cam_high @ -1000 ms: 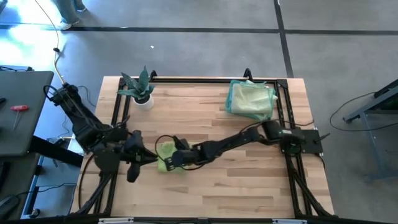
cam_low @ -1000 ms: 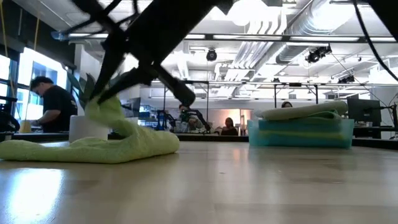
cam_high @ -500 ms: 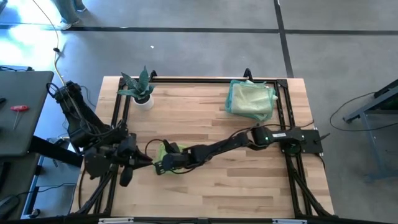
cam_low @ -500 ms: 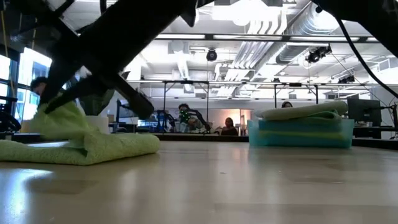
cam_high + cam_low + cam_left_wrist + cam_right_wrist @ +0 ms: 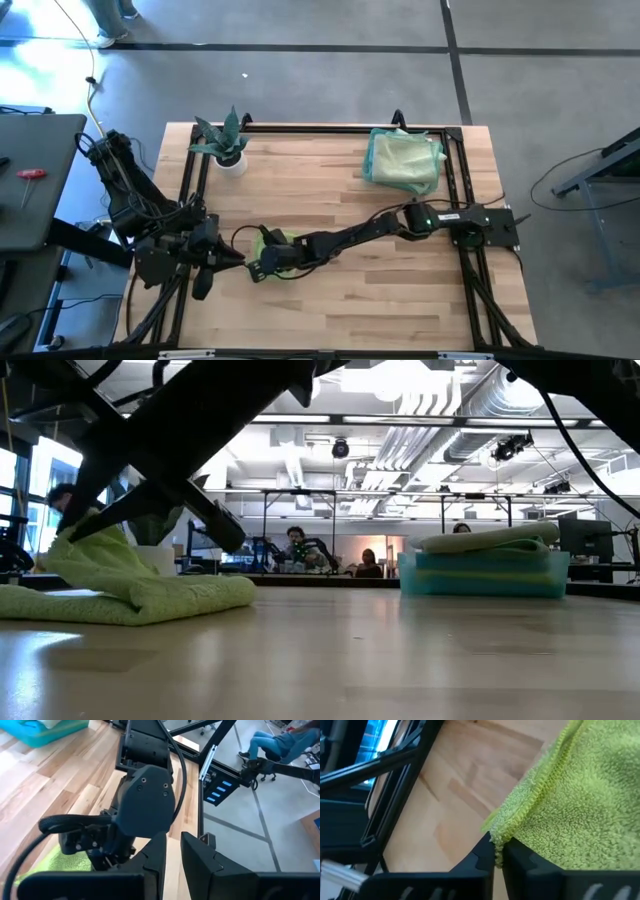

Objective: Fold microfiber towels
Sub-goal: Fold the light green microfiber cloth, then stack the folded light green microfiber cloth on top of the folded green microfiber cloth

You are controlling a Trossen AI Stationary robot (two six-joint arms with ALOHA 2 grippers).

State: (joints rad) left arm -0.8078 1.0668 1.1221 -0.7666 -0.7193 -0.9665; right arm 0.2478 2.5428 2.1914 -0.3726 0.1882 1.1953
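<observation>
The right gripper (image 5: 258,270), pinching the lime towel's (image 5: 270,243) edge, has carried it leftward; folding continues, release needed next.

An open-plan robotics lab or industrial workspace is shown. Exposed ceiling ducts (image 5: 470,405) and strip lights are seen in the low view, with further metal test frames (image 5: 480,510) and seated people (image 5: 370,563) at workstations far behind. A polished concrete floor (image 5: 330,85) marked with dark lines is seen from above. A butcher-block table (image 5: 390,300) is ringed by a black metal frame (image 5: 455,180) carrying two arms (cabling left loose along them). A side bench (image 5: 30,190) with a red-handled tool (image 5: 30,173) sits beyond the table's left edge. A person on a rolling chair (image 5: 280,745) is caught in the left wrist view.
</observation>
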